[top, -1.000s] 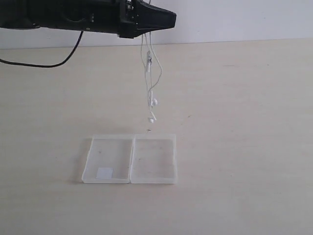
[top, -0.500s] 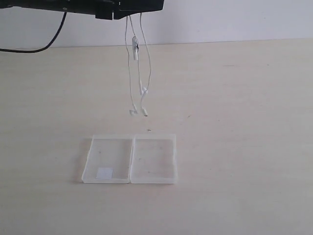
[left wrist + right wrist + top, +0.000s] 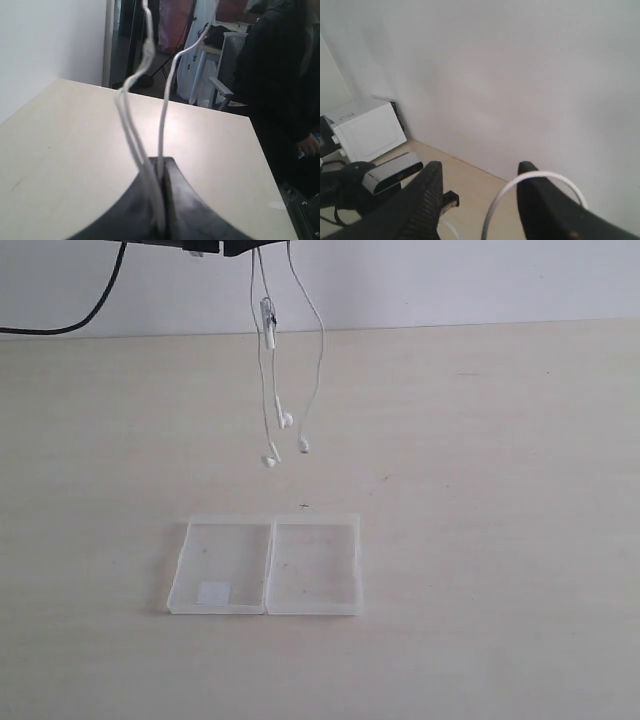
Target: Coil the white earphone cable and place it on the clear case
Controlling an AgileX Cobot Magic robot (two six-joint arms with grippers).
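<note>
Well, closest to the front the clear case (image 3: 265,575) lies open & flat on the table (image 3: 500,540). Its two halves sit side by side, w/ a small white patch in the left half.

Farther back the white cable (image 3: 262,380) hangs in the air over the table. It is not touching the table or the case. The strands drop down, & the earbuds (image 3: 271,457) dangle free at the bottom. The little remote (image 3: 267,322) sits high up on one strand.

At the top the left gripper (image 3: 161,167) is pinched tight on the cable, w/ the strands squeezed btw its fingers.

The right gripper (image 3: 480,167) is not in the outside view. Its own camera shows its fingers (image 3: 427,200) spread apart, & a loop of cable curves by one finger. Can't tell if the loop touches it.

Behind it all is a plain white wall (image 3: 480,280).
</note>
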